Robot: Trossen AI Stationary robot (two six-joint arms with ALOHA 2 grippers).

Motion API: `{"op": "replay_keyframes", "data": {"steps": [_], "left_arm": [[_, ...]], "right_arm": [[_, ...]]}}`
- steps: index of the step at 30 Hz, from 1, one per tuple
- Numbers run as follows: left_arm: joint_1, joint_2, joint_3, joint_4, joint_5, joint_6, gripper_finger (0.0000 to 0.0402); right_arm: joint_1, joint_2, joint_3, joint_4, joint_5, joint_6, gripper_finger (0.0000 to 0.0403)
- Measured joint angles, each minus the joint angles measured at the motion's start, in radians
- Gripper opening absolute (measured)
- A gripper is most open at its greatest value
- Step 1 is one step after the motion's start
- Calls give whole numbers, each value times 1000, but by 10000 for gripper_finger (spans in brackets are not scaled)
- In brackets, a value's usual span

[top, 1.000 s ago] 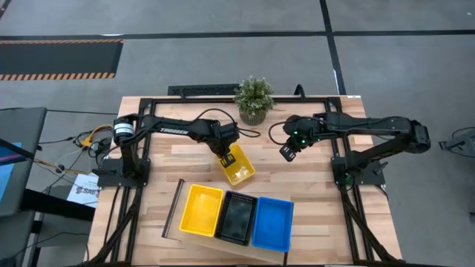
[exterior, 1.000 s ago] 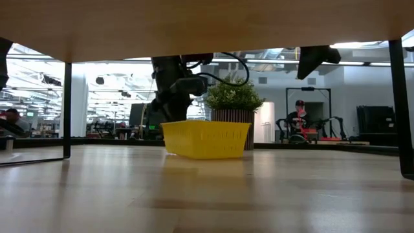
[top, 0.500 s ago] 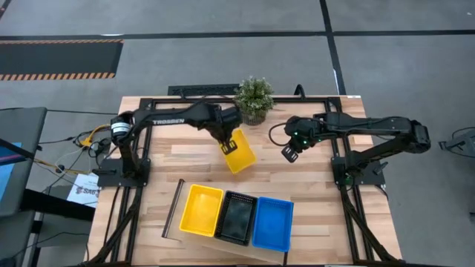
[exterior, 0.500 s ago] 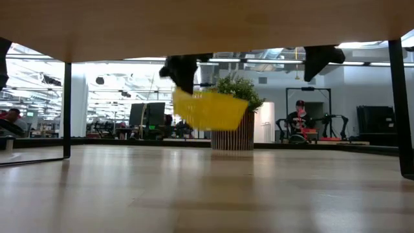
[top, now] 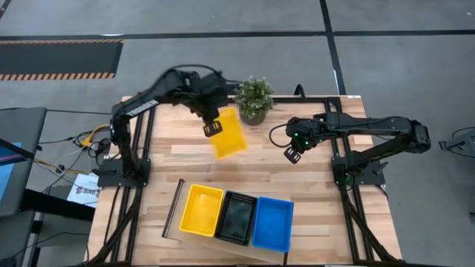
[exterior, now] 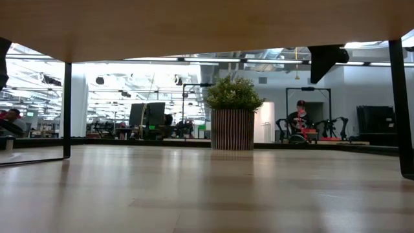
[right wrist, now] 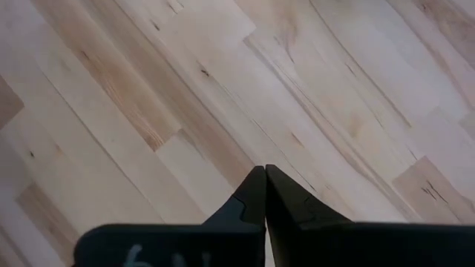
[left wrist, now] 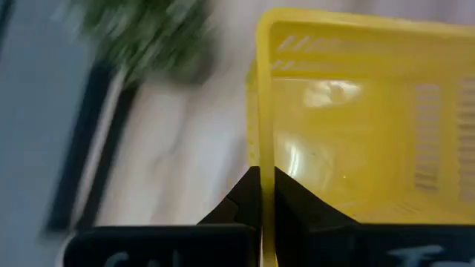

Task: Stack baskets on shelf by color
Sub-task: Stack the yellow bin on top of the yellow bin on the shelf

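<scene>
My left gripper [top: 213,127] is raised high over the far half of the table and is shut on a yellow basket [top: 229,136], which fills much of the right half of the left wrist view [left wrist: 356,126] and is above the low view's frame. The shelf [top: 194,238] lies at the near edge. A yellow basket [top: 201,209], a black mesh basket [top: 237,217] and a blue basket [top: 272,222] rest on it side by side. My right gripper [top: 292,154] is shut and empty, hovering right of the middle over bare planks [right wrist: 223,111]. My left gripper pinches one side wall of the yellow basket at its rim [left wrist: 260,141], one finger outside the wall and one finger [left wrist: 297,204] inside the basket. The basket is lifted clear of the table and tilted, extending from the gripper toward the table's right.
A potted green plant [top: 254,99] stands at the far edge, just right of the lifted basket, and shows in the low view [exterior: 233,120]. A dark rail [top: 173,208] lies left of the shelf. Bare wooden planks stretch between the shelf and both arms.
My left gripper has lifted the yellow basket off the table, carrying it up and toward the far-left. The basket stood on the planks, then hung tilted, and has now risen out of the low view. My right gripper has stayed shut and nearly still.
</scene>
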State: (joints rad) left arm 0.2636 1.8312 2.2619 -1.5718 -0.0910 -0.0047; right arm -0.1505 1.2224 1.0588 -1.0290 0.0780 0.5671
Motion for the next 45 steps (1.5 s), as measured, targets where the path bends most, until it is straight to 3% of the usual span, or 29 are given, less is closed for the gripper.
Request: {"op": "replay_keyframes", "data": {"steps": [3, 6, 12, 22, 26, 34, 45], "left_arm": [[-19, -36, 89, -1, 172, 63, 0], [-54, -114, 64, 5, 261, 86, 0], [-205, -183, -28, -1, 251, -12, 0], [-479, -174, -217, 1, 210, -87, 0], [-506, -174, -299, 22, 178, -115, 0], [-521, -173, -383, 55, 251, -123, 0], [-541, -169, -382, 92, 316, 79, 0]], "right_arm": [[0, 0, 0, -1, 0, -2, 24], [0, 0, 0, -12, 0, -2, 25], [0, 0, 0, -10, 1, -3, 21], [-2, 0, 0, -9, 1, -19, 26], [-2, 0, 0, -9, 1, -21, 25], [-2, 0, 0, -9, 1, -18, 21], [-2, 0, 0, -10, 1, -18, 20]]}}
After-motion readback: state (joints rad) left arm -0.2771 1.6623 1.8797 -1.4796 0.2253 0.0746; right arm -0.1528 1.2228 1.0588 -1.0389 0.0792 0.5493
